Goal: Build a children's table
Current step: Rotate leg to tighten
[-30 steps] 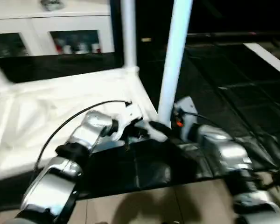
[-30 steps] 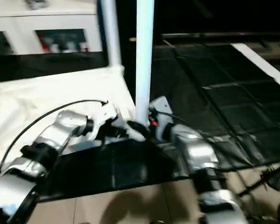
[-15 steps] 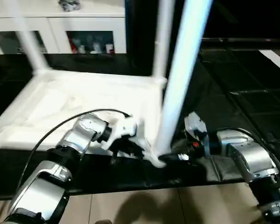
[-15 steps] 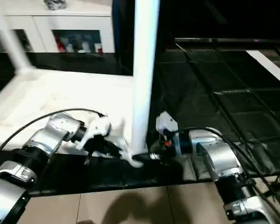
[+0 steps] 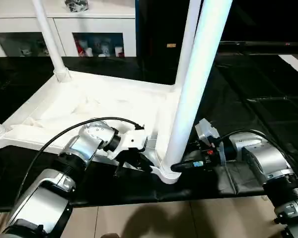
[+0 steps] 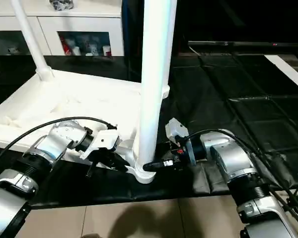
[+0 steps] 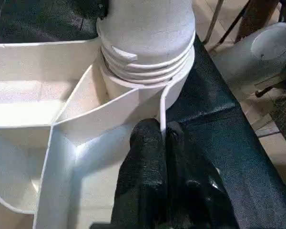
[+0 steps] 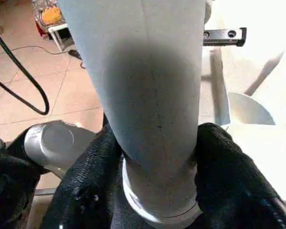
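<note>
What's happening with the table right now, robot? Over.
Left gripper shut on the tabletop rim. Right gripper clamped round the near leg at its corner socket. Nothing in the way.

A white glass-door cabinet (small items inside) stands beyond the black mat.

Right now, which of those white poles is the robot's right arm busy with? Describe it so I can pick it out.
Find the white tabletop lying upside down on the black mat. The leg stands in its near corner socket, closest to the robot. Unlike the thinner-looking far legs, it has the right gripper closed around its base.
</note>
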{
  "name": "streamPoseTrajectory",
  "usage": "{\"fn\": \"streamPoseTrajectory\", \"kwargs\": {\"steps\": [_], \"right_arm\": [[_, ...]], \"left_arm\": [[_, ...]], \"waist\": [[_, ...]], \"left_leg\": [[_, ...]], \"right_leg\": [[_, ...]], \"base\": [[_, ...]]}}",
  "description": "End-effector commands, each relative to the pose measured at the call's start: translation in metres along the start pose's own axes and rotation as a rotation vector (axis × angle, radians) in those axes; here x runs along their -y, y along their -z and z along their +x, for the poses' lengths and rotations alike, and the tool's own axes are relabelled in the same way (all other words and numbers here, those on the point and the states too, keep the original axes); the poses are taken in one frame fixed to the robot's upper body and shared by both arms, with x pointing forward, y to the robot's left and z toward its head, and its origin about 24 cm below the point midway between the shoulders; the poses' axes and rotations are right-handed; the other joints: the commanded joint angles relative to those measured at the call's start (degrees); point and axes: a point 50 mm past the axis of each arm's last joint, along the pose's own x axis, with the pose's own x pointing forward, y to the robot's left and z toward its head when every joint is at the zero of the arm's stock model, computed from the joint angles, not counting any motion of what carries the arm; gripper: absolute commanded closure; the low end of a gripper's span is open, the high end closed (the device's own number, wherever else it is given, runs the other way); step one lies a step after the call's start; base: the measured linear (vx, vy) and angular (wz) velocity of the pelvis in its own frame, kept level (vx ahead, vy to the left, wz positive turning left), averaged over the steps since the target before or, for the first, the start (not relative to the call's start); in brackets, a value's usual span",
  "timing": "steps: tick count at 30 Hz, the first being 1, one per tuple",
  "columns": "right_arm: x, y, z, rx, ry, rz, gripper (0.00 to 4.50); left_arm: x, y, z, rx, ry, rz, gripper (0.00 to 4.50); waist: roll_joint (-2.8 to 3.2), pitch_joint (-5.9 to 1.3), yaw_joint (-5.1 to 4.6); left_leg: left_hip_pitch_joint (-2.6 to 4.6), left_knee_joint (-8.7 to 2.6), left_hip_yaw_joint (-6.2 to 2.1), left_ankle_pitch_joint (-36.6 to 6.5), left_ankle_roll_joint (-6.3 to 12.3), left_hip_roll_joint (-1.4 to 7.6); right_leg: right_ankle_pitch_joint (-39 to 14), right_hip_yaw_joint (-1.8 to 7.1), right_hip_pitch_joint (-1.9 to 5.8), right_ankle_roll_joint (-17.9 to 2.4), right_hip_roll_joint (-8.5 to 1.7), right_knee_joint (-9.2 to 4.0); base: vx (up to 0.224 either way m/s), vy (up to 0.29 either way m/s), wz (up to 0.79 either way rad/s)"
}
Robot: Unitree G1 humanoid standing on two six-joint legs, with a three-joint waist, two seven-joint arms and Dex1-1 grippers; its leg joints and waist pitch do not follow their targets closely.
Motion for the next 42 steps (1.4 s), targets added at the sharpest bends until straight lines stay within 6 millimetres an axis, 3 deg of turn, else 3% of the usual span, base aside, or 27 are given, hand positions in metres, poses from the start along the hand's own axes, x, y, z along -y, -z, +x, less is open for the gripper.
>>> {"fn": "streamPoseTrajectory", "kwargs": {"steps": [1,7,11,13,14,15,16,18,20,23,24,28,29,30,32,33,35,39,42], "right_arm": [[-0.005,-0.001,0.009,0.004,-0.098,-0.003,2.48],[-0.010,0.003,0.011,0.018,-0.101,0.016,2.53],[-0.003,0.012,0.017,-0.026,0.085,0.065,2.54],[0.010,0.012,0.026,-0.003,0.293,0.106,2.55],[0.016,0.011,0.030,0.015,0.382,0.126,2.56],[0.021,0.011,0.034,0.027,0.459,0.150,2.56],[0.025,0.011,0.037,0.035,0.518,0.172,2.56],[0.037,0.009,0.050,0.060,0.691,0.239,2.57],[0.038,0.008,0.052,0.067,0.719,0.250,2.59],[0.050,-0.001,0.070,0.105,0.874,0.314,2.59],[0.052,-0.003,0.073,0.115,0.892,0.328,2.59],[0.056,-0.011,0.079,0.160,0.932,0.345,2.59],[0.057,-0.014,0.080,0.177,0.939,0.337,2.03],[0.056,-0.016,0.080,0.196,0.928,0.331,1.89],[0.056,-0.017,0.080,0.201,0.919,0.328,1.82],[0.055,-0.017,0.080,0.210,0.906,0.316,1.53],[0.054,-0.017,0.078,0.223,0.901,0.310,1.45],[0.052,-0.014,0.066,0.232,0.897,0.284,1.01],[0.048,-0.012,0.045,0.243,0.857,0.235,0.81]], "left_arm": [[0.001,0.001,0.004,-0.041,0.024,0.018,4.50],[-0.004,-0.001,0.006,-0.014,-0.031,-0.041,4.50],[-0.013,-0.005,0.007,0.020,-0.110,-0.130,4.50],[-0.020,-0.012,0.010,0.059,-0.172,-0.179,4.50],[-0.024,-0.016,0.012,0.073,-0.205,-0.203,4.50],[-0.028,-0.019,0.013,0.085,-0.241,-0.225,4.50],[-0.031,-0.022,0.014,0.093,-0.271,-0.242,4.50],[-0.042,-0.031,0.019,0.125,-0.374,-0.293,4.50],[-0.044,-0.033,0.020,0.133,-0.398,-0.304,4.50],[-0.059,-0.047,0.023,0.186,-0.568,-0.372,4.50],[-0.061,-0.049,0.023,0.194,-0.593,-0.383,4.50],[-0.068,-0.056,0.023,0.216,-0.659,-0.400,4.50],[-0.069,-0.058,0.023,0.222,-0.674,-0.398,4.50],[-0.069,-0.058,0.022,0.221,-0.676,-0.394,4.50],[-0.069,-0.058,0.022,0.218,-0.675,-0.386,4.50],[-0.068,-0.057,0.023,0.210,-0.665,-0.377,4.50],[-0.066,-0.054,0.022,0.204,-0.652,-0.379,4.50],[-0.063,-0.046,0.020,0.180,-0.632,-0.376,4.50],[-0.056,-0.035,0.017,0.151,-0.579,-0.357,4.50]], "waist": [[-0.59,-3.94,-0.22],[-0.49,-3.91,-0.18],[-0.40,-3.63,-0.21],[-0.32,-3.21,-0.99],[-0.39,-3.21,-1.20],[-0.36,-3.20,-2.25],[-0.38,-3.27,-2.45],[0.01,-3.23,-3.66],[-0.29,-3.34,-4.62],[0.21,-3.65,-5.27],[0.19,-3.78,-5.41],[0.26,-4.18,-5.10],[0.24,-4.31,-4.91],[0.16,-4.56,-4.52],[0.24,-4.85,-4.17],[0.30,-4.85,-4.01],[0.35,-4.72,-3.98],[0.29,-4.35,-3.71],[0.23,-4.27,-3.48]], "left_leg": [[0.06,-3.84,0.32,-10.95,3.08,1.26],[0.11,-3.82,0.38,-11.04,3.10,1.19],[0.19,-4.09,0.29,-12.02,2.41,1.14],[0.42,-4.33,0.05,-15.88,0.67,0.78],[0.55,-4.34,-0.11,-16.50,0.26,0.68],[-0.06,-4.38,-0.45,-16.56,-0.72,0.27],[-0.30,-4.41,-0.62,-16.39,-0.75,0.14],[-0.42,-4.42,-0.79,-16.97,-1.09,0.03],[-0.39,-4.18,-0.93,-17.99,-0.82,-0.29],[-0.42,-4.21,-0.89,-16.81,0.10,-0.10],[-0.15,-4.10,-0.72,-16.07,0.40,-0.09],[-0.14,-3.86,-0.23,-12.24,1.82,0.10],[-0.22,-3.81,-0.22,-11.15,2.03,0.12],[-0.54,-3.65,-0.11,-7.88,3.03,0.04],[-0.64,-3.44,-0.07,-4.33,4.12,0.07],[-0.76,-3.40,-0.07,-2.55,4.94,0.10],[-0.66,-3.40,-0.01,-2.91,5.50,0.18],[-0.34,-3.70,0.13,-7.12,4.75,0.31],[-0.23,-3.77,0.16,-8.03,4.25,0.33]], "right_leg": [[-15.97,2.24,3.13,-12.30,-3.36,-3.72],[-15.71,2.22,3.13,-12.51,-3.25,-3.77],[-17.93,2.16,3.04,-11.94,-3.20,-4.02],[-27.39,1.98,2.71,-8.94,-3.37,-4.99],[-29.51,1.86,2.64,-8.12,-3.46,-5.26],[-33.34,1.52,2.95,-5.75,-3.48,-5.68],[-34.01,1.28,3.21,-4.95,-3.45,-5.79],[-34.15,1.07,2.91,-4.53,-3.31,-5.92],[-35.00,0.74,2.88,-3.98,-3.14,-6.38],[-29.13,1.01,2.87,-6.46,-3.01,-5.99],[-24.58,1.21,2.74,-8.66,-2.75,-5.65],[-15.62,1.75,3.04,-11.90,-2.78,-4.75],[-13.63,1.79,3.24,-12.40,-2.81,-4.52],[-8.70,1.88,3.62,-13.38,-2.79,-3.92],[-3.69,1.89,3.80,-14.58,-2.79,-3.33],[-0.20,1.89,3.87,-15.62,-2.73,-2.92],[0.44,1.84,3.75,-16.10,-2.73,-2.94],[-5.19,1.93,3.81,-15.30,-2.84,-3.63],[-7.54,2.03,3.79,-14.49,-2.89,-3.89]], "base": [[0.000,0.000,0.00],[0.000,0.000,0.00],[0.000,0.000,0.00],[0.000,0.000,0.00],[0.000,0.000,0.00],[0.000,0.000,0.00],[0.000,0.000,0.00],[0.000,0.000,0.00],[0.000,0.000,0.00],[0.000,0.000,0.00],[0.000,0.000,0.00],[0.000,0.000,0.00],[0.000,0.000,0.00],[0.000,0.000,0.00],[0.000,0.000,0.00],[0.000,0.000,0.00],[0.000,0.000,0.00],[0.000,0.000,0.00],[0.000,0.000,0.00]]}}
